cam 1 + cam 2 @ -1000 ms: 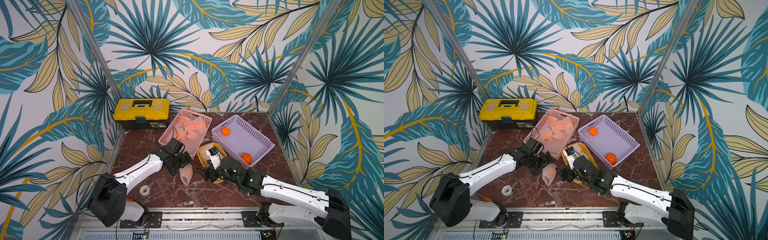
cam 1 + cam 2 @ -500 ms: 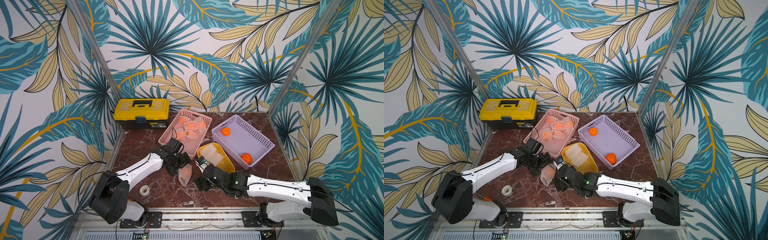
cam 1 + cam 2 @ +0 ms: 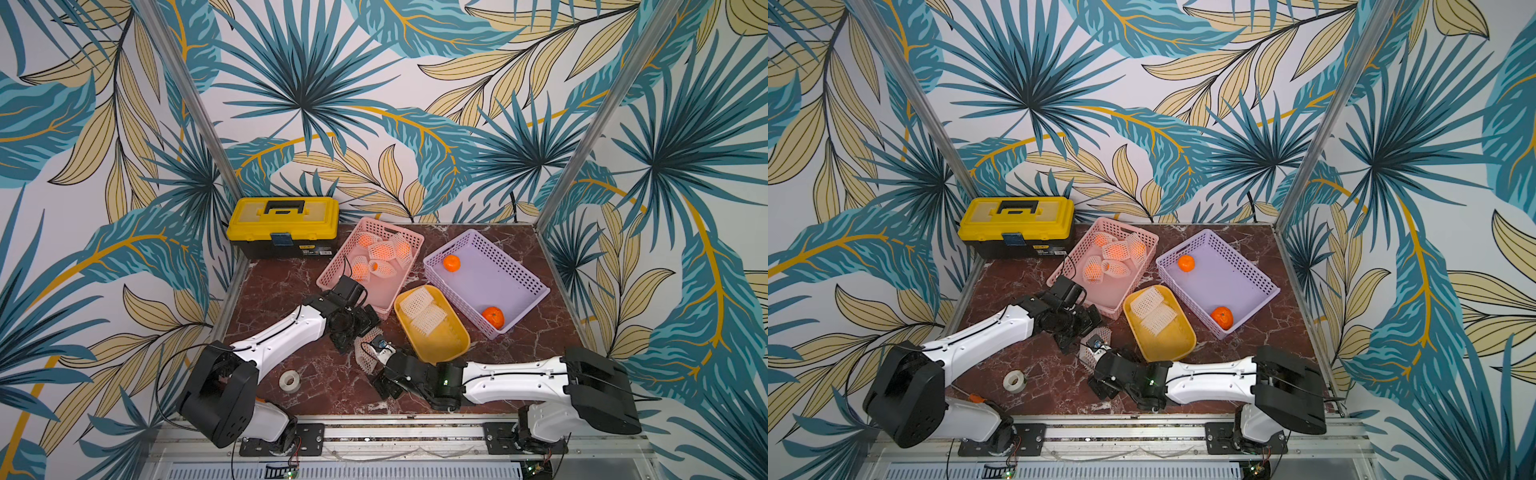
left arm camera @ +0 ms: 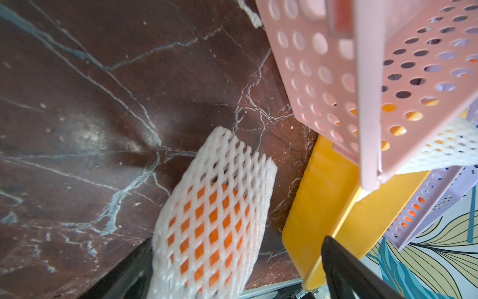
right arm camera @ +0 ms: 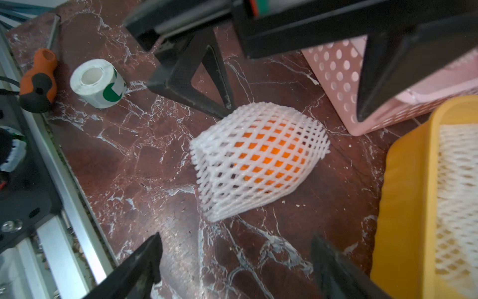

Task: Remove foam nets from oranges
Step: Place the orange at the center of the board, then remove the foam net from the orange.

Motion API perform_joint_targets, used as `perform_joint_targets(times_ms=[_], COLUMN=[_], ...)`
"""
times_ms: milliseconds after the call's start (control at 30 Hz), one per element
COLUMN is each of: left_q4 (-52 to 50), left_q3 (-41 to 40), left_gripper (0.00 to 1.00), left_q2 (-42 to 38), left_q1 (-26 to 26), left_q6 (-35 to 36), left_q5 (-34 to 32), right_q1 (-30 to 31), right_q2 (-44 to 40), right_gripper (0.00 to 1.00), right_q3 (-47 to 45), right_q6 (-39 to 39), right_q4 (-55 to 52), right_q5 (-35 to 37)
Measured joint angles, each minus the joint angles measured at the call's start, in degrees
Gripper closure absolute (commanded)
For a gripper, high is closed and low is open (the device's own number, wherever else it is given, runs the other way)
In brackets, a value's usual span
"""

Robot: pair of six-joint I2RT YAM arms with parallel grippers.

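At the 6 o'clock edge of the counter [image 3: 270, 299], the right tool [image 5: 236, 236] stands wide with nothing between its jaws. It points toward 10 o'clock at one orange [image 5: 263, 148] lying inside its foam net [image 5: 214, 181] on the bare counter just ahead.

The left tool [image 4: 238, 240], at 11 o'clock from that fruit, is wide too and straddles the net. One finger [image 4: 129, 271] touches the mesh and its partner stands apart, so nothing is gripped. A tape roll [image 3: 290, 380] lies at 8 o'clock.

I judge this the start of a third stripping. Next, one tool should pinch a loose end of the net while the other steadies the fruit, closing gently because the foam gives.

At 2 o'clock a yellow tray [image 3: 440, 347] holds two empty nets [image 3: 417, 301]. Farther off at 12 o'clock, a pink basket [image 3: 338, 253] holds netted oranges [image 3: 382, 249]. A purple basket [image 3: 490, 282] beyond the tray holds two bare oranges [image 3: 493, 316].
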Motion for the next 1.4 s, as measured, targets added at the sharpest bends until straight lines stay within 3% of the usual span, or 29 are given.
perform_joint_targets(times_ms=[300,433,567,733,1133,1400], left_q4=[1.95,2.58,3.1,3.5,3.58,3.52], left_q3=[-0.02,-0.07,-0.15,-0.74,-0.74,-0.61], left_gripper=[0.0,0.0,0.0,0.01,0.0,0.01], left_q2=[0.0,0.0,0.0,0.0,-1.4,-6.6], left_q1=[0.0,0.0,0.0,0.02,3.15,7.06], left_q6=[-1.66,-2.38,-2.64,-3.06,-2.97,-2.29], left_q5=[1.99,2.73,3.39,3.8,4.92,5.79], right_q1=[3.21,3.67,3.67,3.67,3.63,1.99], right_q2=[8.94,12.79,13.77,15.26,14.67,9.53], right_gripper=[0.05,0.09,0.22,0.46,0.9,1.0], right_q3=[3.52,5.75,5.99,5.95,3.32,3.32], right_q6=[-4.72,-4.79,-4.5,-4.17,-4.33,-1.25], right_q4=[4.79,5.18,7.19,10.91,15.41,12.68], right_q5=[7.96,13.68,18.58,22.36,21.84,15.89])
